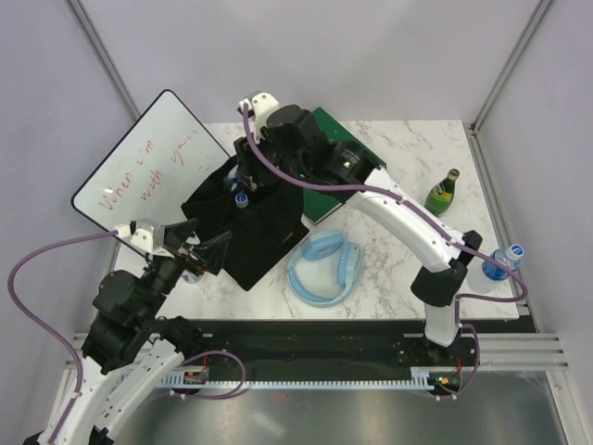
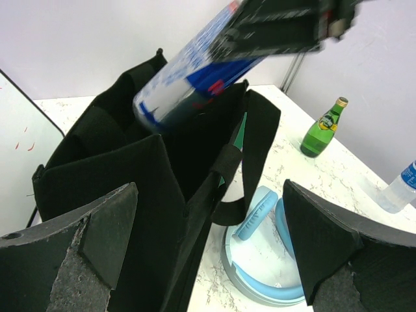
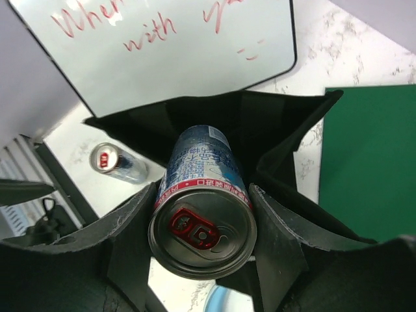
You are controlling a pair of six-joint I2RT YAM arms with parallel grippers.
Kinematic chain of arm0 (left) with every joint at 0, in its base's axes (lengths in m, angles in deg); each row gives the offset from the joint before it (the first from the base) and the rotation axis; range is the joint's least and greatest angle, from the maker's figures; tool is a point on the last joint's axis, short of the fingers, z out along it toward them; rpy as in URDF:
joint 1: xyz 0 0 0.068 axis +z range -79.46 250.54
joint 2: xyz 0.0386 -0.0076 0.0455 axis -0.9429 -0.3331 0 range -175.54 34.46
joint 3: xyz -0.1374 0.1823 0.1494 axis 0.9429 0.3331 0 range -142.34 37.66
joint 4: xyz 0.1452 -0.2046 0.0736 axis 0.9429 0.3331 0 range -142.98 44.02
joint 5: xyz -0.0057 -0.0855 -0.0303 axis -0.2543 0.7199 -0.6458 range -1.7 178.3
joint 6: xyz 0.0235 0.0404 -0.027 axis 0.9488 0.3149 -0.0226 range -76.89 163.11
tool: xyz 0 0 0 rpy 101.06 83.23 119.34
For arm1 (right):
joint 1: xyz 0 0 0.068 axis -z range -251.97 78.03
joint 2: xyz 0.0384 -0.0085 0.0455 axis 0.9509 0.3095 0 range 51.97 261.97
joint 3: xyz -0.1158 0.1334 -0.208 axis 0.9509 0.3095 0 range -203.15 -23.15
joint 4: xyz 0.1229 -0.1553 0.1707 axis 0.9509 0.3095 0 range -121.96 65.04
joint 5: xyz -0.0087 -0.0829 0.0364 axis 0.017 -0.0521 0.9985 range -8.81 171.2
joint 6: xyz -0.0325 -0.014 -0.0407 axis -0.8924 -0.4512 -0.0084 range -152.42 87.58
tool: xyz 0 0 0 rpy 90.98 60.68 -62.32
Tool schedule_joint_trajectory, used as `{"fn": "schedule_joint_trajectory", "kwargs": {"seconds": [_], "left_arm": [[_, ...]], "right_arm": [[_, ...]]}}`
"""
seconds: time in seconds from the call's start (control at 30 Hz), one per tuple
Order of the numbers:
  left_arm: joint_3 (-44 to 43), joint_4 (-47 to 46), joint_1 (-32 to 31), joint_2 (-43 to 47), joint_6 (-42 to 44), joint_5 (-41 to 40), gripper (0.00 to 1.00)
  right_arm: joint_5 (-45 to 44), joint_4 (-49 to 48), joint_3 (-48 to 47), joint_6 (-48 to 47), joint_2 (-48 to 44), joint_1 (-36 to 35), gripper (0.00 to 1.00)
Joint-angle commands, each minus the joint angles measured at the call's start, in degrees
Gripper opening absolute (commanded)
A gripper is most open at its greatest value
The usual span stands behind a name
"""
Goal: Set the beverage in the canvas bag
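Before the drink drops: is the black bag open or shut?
Open: the canvas bag gapes, dark interior visible beneath the can in the right gripper.

My left fingers [image 2: 84,253] stand spread wide, left arm [image 1: 130,306] folded near its base. My right arm [image 1: 408,222] stretches far forward, wrist tipped down, right fingers [image 3: 276,250] clamped on the beverage [image 3: 201,214] between them.

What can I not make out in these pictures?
- Floor of the canvas bag: right wrist view, dark and hidden behind the can.
- Writing on the whiteboard: right wrist view, cut off by the top edge.
- Label of the green bottle: top view, too small.
- The water bottle: left wrist view, cut off by the right edge.
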Motion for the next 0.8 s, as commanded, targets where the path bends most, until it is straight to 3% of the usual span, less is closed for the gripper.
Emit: {"fn": "schedule_joint_trajectory", "kwargs": {"seconds": [0.0, 0.4, 0.77], "left_arm": [[0.50, -2.06, 0.26, 0.31, 1.06, -0.53, 1.00], [0.59, -1.97, 0.26, -0.13, 1.15, -0.44, 1.00], [0.50, -1.97, 0.26, -0.30, 1.33, -0.61, 1.00]], "right_arm": [[-2.98, -5.26, -2.15, -1.05, 0.95, -0.04, 0.00], [-5.70, -3.50, -1.88, -1.75, 7.37, -0.48, 0.00], [-14.75, -3.76, -4.16, -4.56, 7.73, -4.34, 0.00]]}}
